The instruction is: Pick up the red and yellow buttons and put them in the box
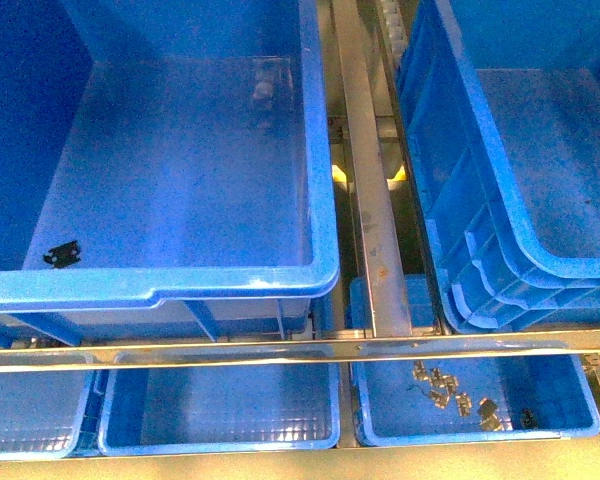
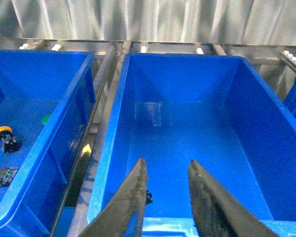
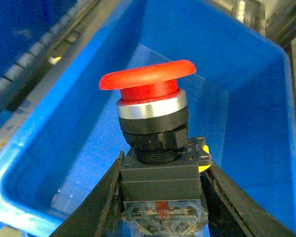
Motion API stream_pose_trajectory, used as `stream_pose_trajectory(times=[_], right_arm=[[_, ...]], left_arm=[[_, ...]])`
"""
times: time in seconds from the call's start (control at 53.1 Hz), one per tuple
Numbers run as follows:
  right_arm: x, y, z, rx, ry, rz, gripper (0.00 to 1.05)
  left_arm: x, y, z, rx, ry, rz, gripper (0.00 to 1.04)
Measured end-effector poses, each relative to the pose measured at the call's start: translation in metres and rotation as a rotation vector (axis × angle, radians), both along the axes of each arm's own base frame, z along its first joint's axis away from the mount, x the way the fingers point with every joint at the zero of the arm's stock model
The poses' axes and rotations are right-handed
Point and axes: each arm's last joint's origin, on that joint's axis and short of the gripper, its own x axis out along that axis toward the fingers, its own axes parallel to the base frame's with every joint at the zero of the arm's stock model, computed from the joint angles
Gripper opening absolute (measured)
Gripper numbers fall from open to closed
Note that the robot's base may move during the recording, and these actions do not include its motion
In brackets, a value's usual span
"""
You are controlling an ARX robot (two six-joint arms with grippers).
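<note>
Clamping a red button, right jaws overhang the box; left jaws gape near a black part.

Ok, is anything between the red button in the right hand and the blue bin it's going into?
Nothing visible does: the red button, gripped in the right hand, faces the open blue bin.

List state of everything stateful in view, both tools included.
Right tool: shut on red mushroom-cap push-button switch.
Left tool: open, empty.
Large deep blue plastic bin: no buttons visible inside, only a small black part.
Yellow-capped push-button switch: lying loose in neighbouring blue bin, not picked.
</note>
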Motion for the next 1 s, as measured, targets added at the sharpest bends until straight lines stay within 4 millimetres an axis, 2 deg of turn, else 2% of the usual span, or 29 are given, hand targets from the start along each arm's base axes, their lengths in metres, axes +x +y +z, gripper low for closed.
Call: stream_pose_trajectory(times=[0.151, 0.226, 0.264, 0.358, 0.415, 0.433, 0.49, 0.641, 0.697, 0.942, 0.999], right_arm=[[0.051, -0.023, -0.009, -0.012, 0.023, -0.047, 0.36], [0.074, -0.029, -0.016, -0.014, 0.051, -0.059, 0.36], [0.093, -0.032, -0.023, -0.016, 0.084, -0.072, 0.36], [0.126, -0.039, -0.036, -0.014, 0.138, -0.107, 0.36], [0.14, -0.041, -0.041, -0.012, 0.158, -0.123, 0.36], [0.153, -0.042, -0.045, -0.005, 0.17, -0.133, 0.36], [0.166, -0.043, -0.047, 0.008, 0.18, -0.152, 0.36], [0.225, -0.043, -0.052, 0.052, 0.188, -0.229, 0.36], [0.237, -0.039, -0.056, 0.063, 0.193, -0.238, 0.36], [0.255, -0.032, -0.066, 0.106, 0.221, -0.261, 0.36], [0.257, -0.03, -0.067, 0.117, 0.218, -0.262, 0.41]], left_arm=[[0.0, 0.0, 0.0, 0.0, 0.0, 0.0, 0.55], [0.0, 0.0, 0.0, 0.0, 0.0, 0.0, 0.65], [0.0, 0.0, 0.0, 0.0, 0.0, 0.0, 0.72], [0.0, 0.0, 0.0, 0.0, 0.0, 0.0, 0.87], [0.0, 0.0, 0.0, 0.0, 0.0, 0.0, 0.94], [0.0, 0.0, 0.0, 0.0, 0.0, 0.0, 0.98], [0.0, 0.0, 0.0, 0.002, 0.0, 0.0, 0.98], [0.0, 0.0, 0.0, 0.001, 0.0, 0.0, 0.97], [0.0, 0.0, 0.0, 0.001, 0.0, 0.0, 0.97], [0.0, 0.0, 0.0, 0.001, 0.0, 0.0, 0.97], [0.0, 0.0, 0.0, 0.001, 0.0, 0.0, 0.97]])
